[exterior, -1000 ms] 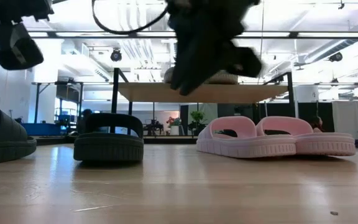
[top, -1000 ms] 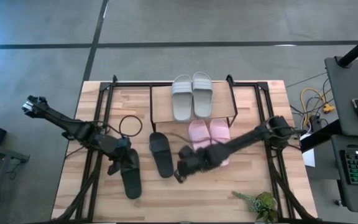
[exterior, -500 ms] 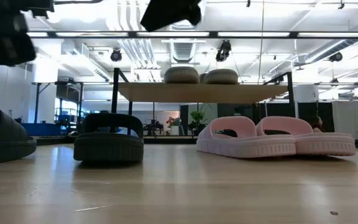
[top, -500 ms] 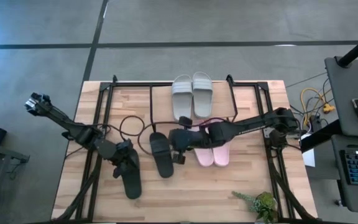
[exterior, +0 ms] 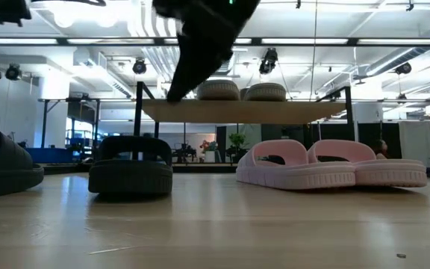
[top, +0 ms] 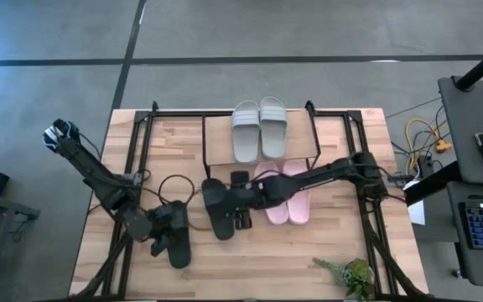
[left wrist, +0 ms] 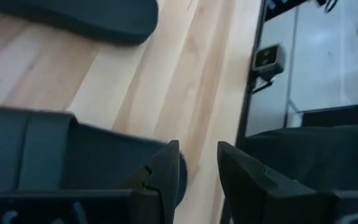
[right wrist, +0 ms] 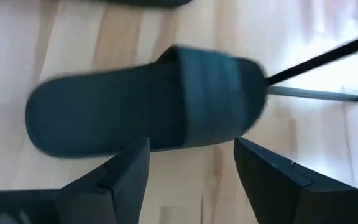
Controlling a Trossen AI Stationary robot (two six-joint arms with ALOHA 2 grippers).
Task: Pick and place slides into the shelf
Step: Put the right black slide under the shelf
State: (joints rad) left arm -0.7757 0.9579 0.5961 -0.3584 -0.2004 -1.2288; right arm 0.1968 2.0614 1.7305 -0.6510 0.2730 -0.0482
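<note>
At the far left of the table [top: 342,252], the left gripper [top: 168,237] sat low over one black slide [top: 177,242] that lay near the front edge. Its wrist view showed the two fingers [left wrist: 166,171] parted by a narrow gap at the slide's edge, with bare wood between them — not closed on anything that could be made out.

Just to the right, the second black slide [top: 215,207] lay flat on the wood, toe toward the shelf. The right gripper [top: 240,208] hung right beside it, its arm reaching in across the table from the right. In the right wrist view the fingers [right wrist: 126,171] stood wide apart with this slide [right wrist: 148,106] beyond them, untouched; the low view showed that slide [exterior: 131,166] resting on the table under the dark gripper.

Next came the pink pair [top: 281,195], side by side on the table in front of the shelf [top: 216,138], with the arm passing over them.

Behind, the grey-green pair [top: 258,127] sat together on the shelf's wooden top, taking the middle part of it — the left and right parts were bare plank.

A small green plant [top: 349,273] lay near the table's front right corner.
</note>
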